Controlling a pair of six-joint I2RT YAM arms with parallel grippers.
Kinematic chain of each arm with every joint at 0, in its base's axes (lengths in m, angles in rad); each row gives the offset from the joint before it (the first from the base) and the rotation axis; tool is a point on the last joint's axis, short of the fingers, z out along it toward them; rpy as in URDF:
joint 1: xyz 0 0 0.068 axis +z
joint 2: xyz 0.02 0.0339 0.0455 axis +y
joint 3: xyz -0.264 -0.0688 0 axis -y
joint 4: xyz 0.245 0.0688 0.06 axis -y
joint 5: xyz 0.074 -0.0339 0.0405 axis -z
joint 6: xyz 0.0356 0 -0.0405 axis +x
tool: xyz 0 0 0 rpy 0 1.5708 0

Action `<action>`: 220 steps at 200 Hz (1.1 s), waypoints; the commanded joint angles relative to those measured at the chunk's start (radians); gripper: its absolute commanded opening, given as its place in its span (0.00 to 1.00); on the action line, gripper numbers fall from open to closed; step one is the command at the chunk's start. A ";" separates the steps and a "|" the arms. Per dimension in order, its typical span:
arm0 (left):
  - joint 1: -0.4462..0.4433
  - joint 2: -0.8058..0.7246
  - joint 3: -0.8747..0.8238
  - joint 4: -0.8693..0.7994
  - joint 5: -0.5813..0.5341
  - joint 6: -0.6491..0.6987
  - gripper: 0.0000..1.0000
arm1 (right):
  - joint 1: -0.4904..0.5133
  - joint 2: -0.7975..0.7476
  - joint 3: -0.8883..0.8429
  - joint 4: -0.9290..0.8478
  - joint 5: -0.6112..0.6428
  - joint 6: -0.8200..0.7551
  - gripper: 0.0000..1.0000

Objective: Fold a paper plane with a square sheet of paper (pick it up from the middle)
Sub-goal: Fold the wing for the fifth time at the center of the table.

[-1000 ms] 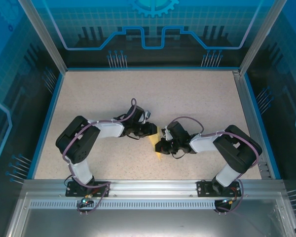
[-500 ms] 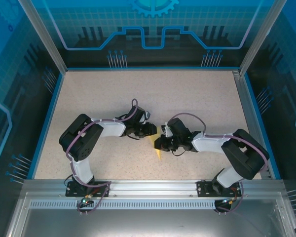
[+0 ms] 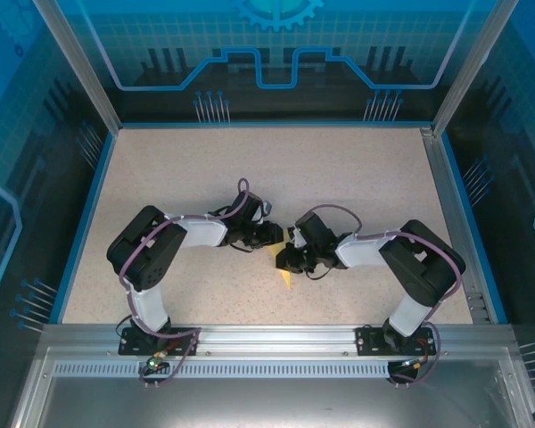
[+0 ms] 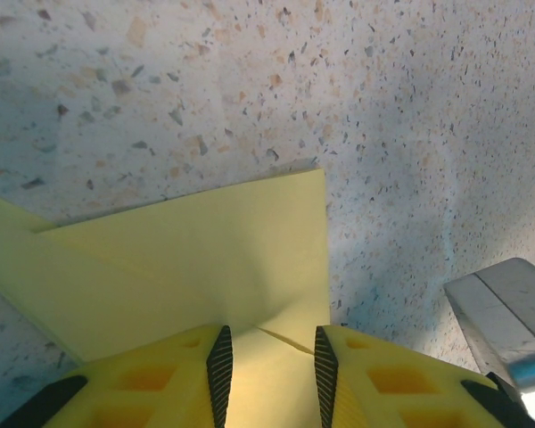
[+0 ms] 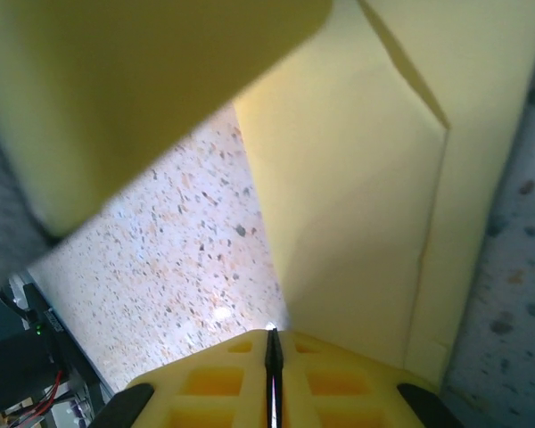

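Tabletop (image 3: 357, 178) bare across upper frame; paper (image 3: 285, 276) at centre, right gripper (image 5: 272, 337) pinched shut on it (left gripper (image 4: 269, 343) part-open over it).

The paper sheet (image 4: 205, 259) is thin, matt yellow paper, sharply creased. The tabletop (image 4: 250, 80) looks smooth, pale and speckled like stone. The left tool (image 4: 269, 374) and right tool (image 5: 273, 357) are dull yellow moulded plastic with black ribbed pads (image 4: 219, 374). The near rail (image 3: 267, 337) is brushed metal.

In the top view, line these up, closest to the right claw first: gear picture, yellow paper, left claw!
1. yellow paper, at the right claw's tips, middle of the table
2. left claw, just beside it, to the left
3. gear picture, far off on the back wall
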 commanded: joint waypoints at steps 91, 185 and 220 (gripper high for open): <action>-0.006 0.080 -0.033 -0.075 -0.100 -0.004 0.32 | 0.026 -0.062 -0.144 -0.109 -0.057 -0.070 0.13; -0.006 0.071 -0.024 -0.083 -0.088 -0.001 0.33 | 0.057 -0.159 -0.256 -0.185 -0.049 -0.089 0.14; -0.005 0.069 -0.025 -0.081 -0.088 -0.004 0.33 | 0.065 -0.221 -0.266 -0.244 -0.026 -0.095 0.14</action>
